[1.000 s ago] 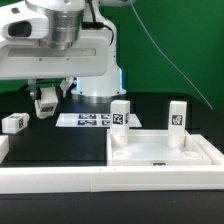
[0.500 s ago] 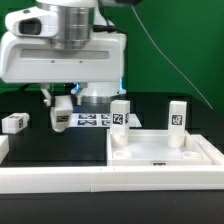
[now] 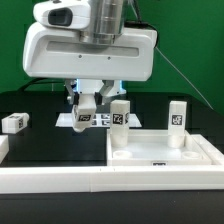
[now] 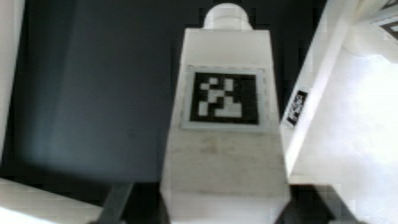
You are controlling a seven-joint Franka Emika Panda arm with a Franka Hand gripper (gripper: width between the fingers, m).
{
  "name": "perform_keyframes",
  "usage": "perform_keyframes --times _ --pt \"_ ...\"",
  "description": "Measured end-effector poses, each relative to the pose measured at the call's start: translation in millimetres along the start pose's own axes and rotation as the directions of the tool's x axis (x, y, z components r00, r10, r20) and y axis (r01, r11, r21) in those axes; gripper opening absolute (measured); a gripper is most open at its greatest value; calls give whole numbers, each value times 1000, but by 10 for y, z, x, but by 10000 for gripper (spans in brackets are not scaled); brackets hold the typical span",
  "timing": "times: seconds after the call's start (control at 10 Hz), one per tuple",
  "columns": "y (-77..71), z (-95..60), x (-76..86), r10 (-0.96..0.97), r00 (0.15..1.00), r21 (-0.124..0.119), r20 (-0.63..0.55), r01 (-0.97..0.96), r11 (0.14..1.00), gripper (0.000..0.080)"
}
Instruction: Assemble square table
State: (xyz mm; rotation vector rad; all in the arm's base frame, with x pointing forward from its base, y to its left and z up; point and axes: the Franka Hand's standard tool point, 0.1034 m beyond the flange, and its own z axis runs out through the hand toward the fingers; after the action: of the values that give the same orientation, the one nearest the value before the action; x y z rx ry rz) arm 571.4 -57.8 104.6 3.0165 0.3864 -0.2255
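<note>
The square tabletop (image 3: 150, 147), a white slab with a raised rim, lies at the exterior view's right. Two white tagged legs (image 3: 120, 113) (image 3: 177, 115) stand upright at its far corners. A third leg (image 3: 14, 122) lies on the black table at the left. My gripper (image 3: 86, 112) is shut on a fourth leg (image 3: 84, 106) and holds it above the table, just left of the nearer upright leg. In the wrist view the held leg (image 4: 222, 100) fills the middle, tag facing the camera, gripped between the dark fingers (image 4: 139, 205) of my gripper (image 4: 222, 205).
The marker board (image 3: 102, 120) lies flat behind the tabletop, under the gripper. A long white border rail (image 3: 60, 180) runs along the front. Another white tagged part (image 4: 347, 110) shows close beside the held leg in the wrist view.
The arm has moved toward the exterior view's right with the leg in its grip, from over the left of the table to beside the nearer upright leg.
</note>
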Motion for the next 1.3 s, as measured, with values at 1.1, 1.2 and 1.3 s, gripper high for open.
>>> perform_keyframes --times 1.1,1.2,1.3 --pt "-443 -200 556 45 952 -20 -302 -54 998 290" --pt "-521 -269 635 85 952 20 -293 -83 996 290" --pt "-561 -313 683 150 947 72 -283 -135 988 290"
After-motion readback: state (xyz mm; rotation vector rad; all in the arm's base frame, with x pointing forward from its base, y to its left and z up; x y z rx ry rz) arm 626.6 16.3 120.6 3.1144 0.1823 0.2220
